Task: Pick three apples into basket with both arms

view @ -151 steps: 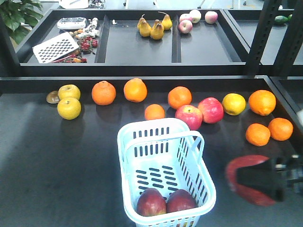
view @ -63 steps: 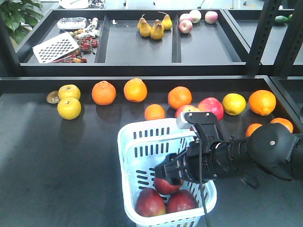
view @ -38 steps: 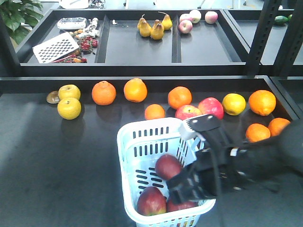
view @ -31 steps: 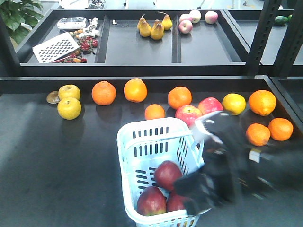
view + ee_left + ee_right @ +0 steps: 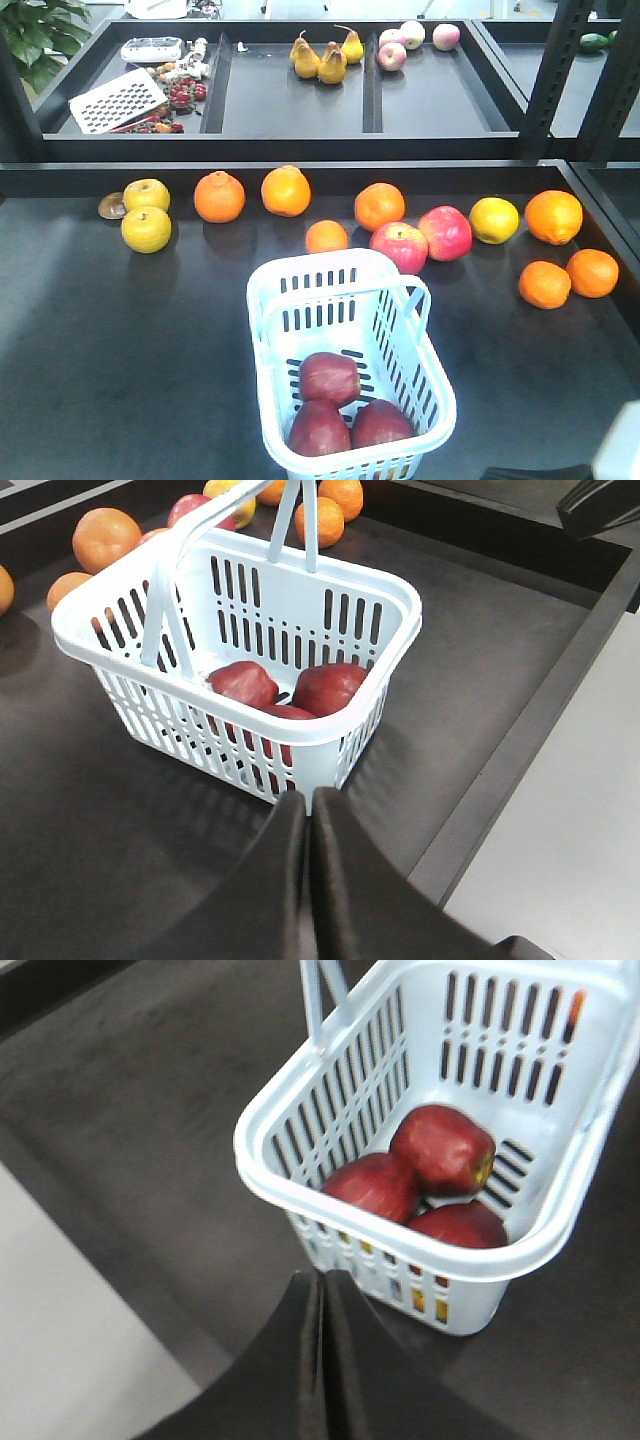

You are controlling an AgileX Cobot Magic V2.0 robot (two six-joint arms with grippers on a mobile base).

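Three dark maroon apples (image 5: 331,378) (image 5: 318,428) (image 5: 379,424) lie in the near end of the pale blue-white basket (image 5: 275,300) on the dark table. They also show in the left wrist view (image 5: 243,683) (image 5: 328,687) and the right wrist view (image 5: 442,1148) (image 5: 372,1186) (image 5: 461,1226). My left gripper (image 5: 308,796) is shut and empty, just outside the basket's (image 5: 395,592) near corner. My right gripper (image 5: 322,1278) is shut and empty, beside the basket's (image 5: 270,1175) near wall. In the front view only a pale scrap of the right arm (image 5: 618,455) shows at the bottom right corner.
Oranges (image 5: 286,190), yellow apples (image 5: 146,228) and pink-red apples (image 5: 399,246) line the table behind the basket. Two oranges (image 5: 545,284) sit at the right. A raised shelf with pears (image 5: 331,62) stands at the back. The table's front edge (image 5: 520,730) borders pale floor.
The right arm brought the third apple over the basket, let it go among the other two, and has pulled back out of the front view to the bottom right.
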